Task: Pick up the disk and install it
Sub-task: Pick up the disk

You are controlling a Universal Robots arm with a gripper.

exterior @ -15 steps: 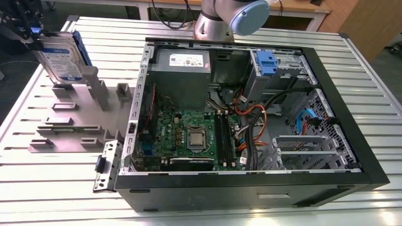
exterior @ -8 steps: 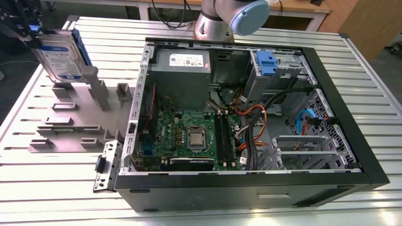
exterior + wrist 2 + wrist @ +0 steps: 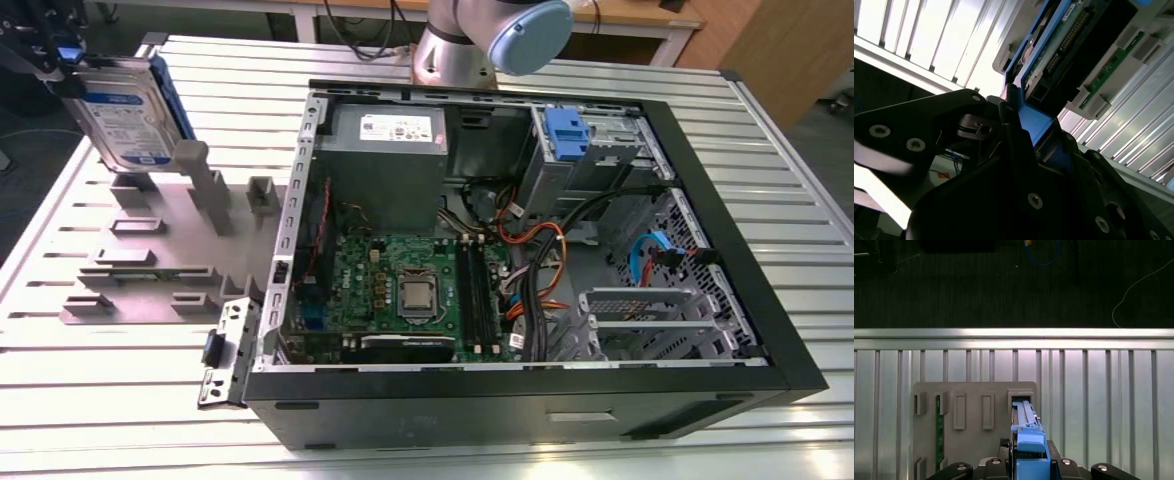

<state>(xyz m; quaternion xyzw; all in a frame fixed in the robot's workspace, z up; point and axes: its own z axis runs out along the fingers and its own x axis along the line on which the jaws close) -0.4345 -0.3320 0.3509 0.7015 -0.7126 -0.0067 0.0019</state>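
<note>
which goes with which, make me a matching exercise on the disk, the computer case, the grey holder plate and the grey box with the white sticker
1 disk
2 computer case
3 grey holder plate
4 grey box

a open, insides showing
b inside the case
c clamped upright in the gripper
d flat on the table, exterior view's left of the case

Pairs: 1-c, 2-a, 3-d, 4-b

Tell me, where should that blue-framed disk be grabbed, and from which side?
By the top end of its blue carrier, from above. The disk stands on edge over the grey holder, so its two flat faces suit a pinch. The gripper is clamped there.
</note>
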